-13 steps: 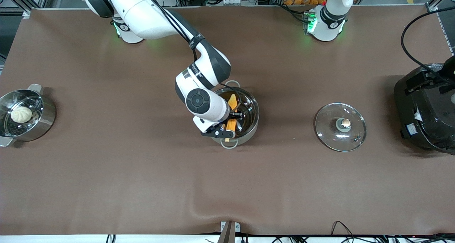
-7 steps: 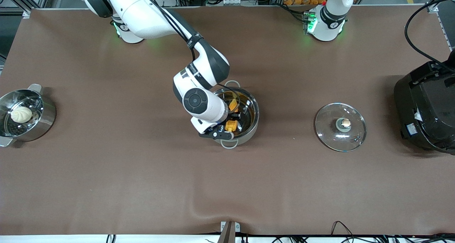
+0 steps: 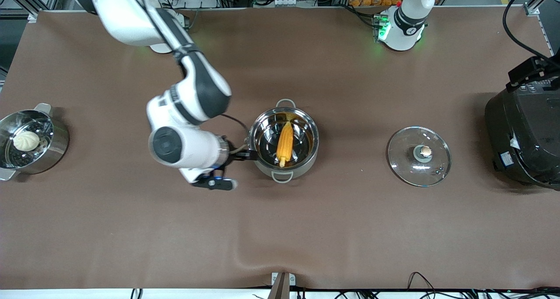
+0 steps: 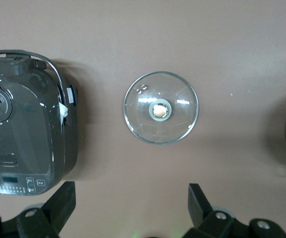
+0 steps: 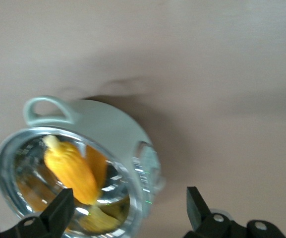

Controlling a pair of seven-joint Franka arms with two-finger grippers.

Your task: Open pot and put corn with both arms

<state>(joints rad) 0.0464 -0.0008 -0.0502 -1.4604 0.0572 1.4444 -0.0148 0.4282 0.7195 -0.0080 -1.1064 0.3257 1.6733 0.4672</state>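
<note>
The shiny steel pot (image 3: 302, 164) stands open in the middle of the table, and the yellow corn (image 3: 285, 143) lies inside it. Its glass lid (image 3: 419, 156) lies flat on the cloth beside it, toward the left arm's end. My right gripper (image 3: 241, 156) is open and empty, just outside the pot's rim on the side toward the right arm's end. The right wrist view shows the pot (image 5: 118, 129) with the corn (image 5: 71, 171) in it, under the open right gripper (image 5: 129, 194). My left gripper (image 4: 131, 191) is open and empty, waiting high above the lid (image 4: 160, 107).
A steel steamer pot (image 3: 54, 148) with a white bun (image 3: 26, 140) stands at the right arm's end. A big black rice cooker (image 3: 525, 132) stands at the left arm's end, beside the lid. The cloth has a wrinkle (image 3: 245, 255) near the front edge.
My right gripper let go of the corn, came up out of the pot and moved toward the right arm's end. The corn now lies free in the pot.
</note>
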